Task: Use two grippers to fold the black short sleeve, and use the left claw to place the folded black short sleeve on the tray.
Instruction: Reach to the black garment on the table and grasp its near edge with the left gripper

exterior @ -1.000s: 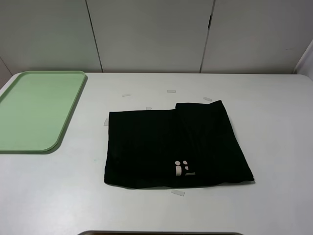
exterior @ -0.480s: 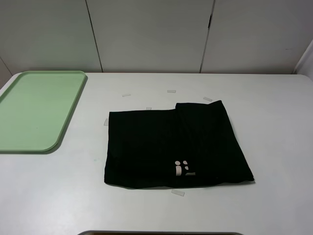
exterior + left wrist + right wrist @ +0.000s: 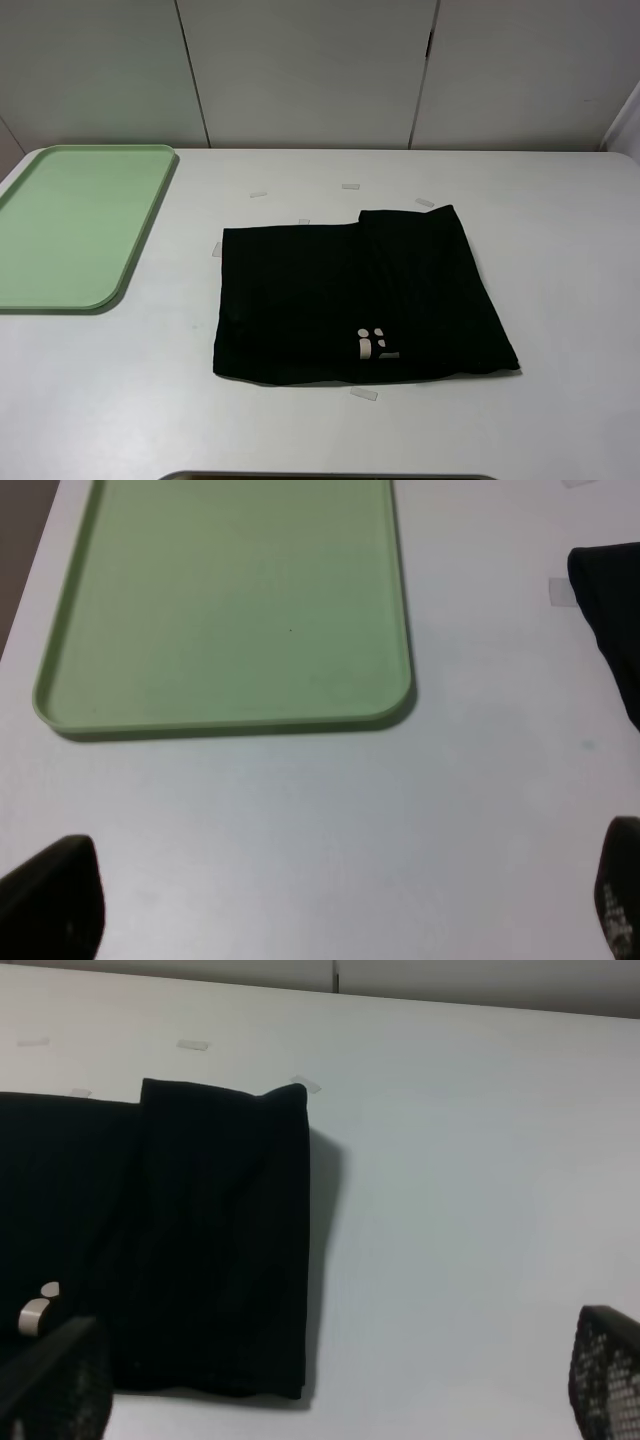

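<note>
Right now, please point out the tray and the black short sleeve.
tray (image 3: 70, 225): high exterior view, bare middle of its floor.
black short sleeve (image 3: 330, 300): high exterior view, middle of the folded cloth.

A white counter (image 3: 560, 300) runs back to pale grey wall panels (image 3: 310, 70) split by dark upright seams (image 3: 192, 75). Small clear tape strips (image 3: 350, 186) dot the counter near its far edge. Soft, even light.

Honestly you only see tips: the left gripper (image 3: 335, 900) has smooth matte-black fingers (image 3: 50, 900), the right gripper (image 3: 325, 1380) black dotted, mesh-textured pads (image 3: 605, 1370).
</note>
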Controlling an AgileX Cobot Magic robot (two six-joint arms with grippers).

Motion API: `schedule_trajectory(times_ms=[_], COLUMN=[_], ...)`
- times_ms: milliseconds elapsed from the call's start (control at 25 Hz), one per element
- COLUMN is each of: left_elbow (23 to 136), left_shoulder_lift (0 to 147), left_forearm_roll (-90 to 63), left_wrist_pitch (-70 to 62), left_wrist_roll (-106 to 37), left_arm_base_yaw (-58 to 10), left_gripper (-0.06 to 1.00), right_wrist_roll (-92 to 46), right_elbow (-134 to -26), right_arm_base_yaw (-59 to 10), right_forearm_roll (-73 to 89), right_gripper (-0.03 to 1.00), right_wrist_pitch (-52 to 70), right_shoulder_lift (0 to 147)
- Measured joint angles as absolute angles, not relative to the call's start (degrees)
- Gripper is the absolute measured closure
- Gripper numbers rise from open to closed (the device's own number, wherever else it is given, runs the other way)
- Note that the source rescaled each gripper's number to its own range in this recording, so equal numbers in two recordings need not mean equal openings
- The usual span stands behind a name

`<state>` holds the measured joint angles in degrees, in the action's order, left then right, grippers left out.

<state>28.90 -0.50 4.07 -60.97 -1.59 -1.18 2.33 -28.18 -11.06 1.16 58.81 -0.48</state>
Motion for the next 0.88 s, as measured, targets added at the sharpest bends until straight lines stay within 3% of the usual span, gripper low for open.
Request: schedule_trajectory(times_ms=[880], left_elbow=[28.90], left_shoulder_lift=[-0.50], left_forearm_roll=[4.07], left_wrist_pitch=[-60.97], left_wrist_roll=[-1.59], left_arm_base_yaw=[-1.18], left_gripper=[-0.04], right_wrist_roll=[2.33], right_elbow=[-28.18], right_arm_base_yaw=[-11.06], right_forearm_roll=[1.16], right_gripper=[-0.03], right_wrist_pitch=[58.81], right_shoulder_lift=[-0.48])
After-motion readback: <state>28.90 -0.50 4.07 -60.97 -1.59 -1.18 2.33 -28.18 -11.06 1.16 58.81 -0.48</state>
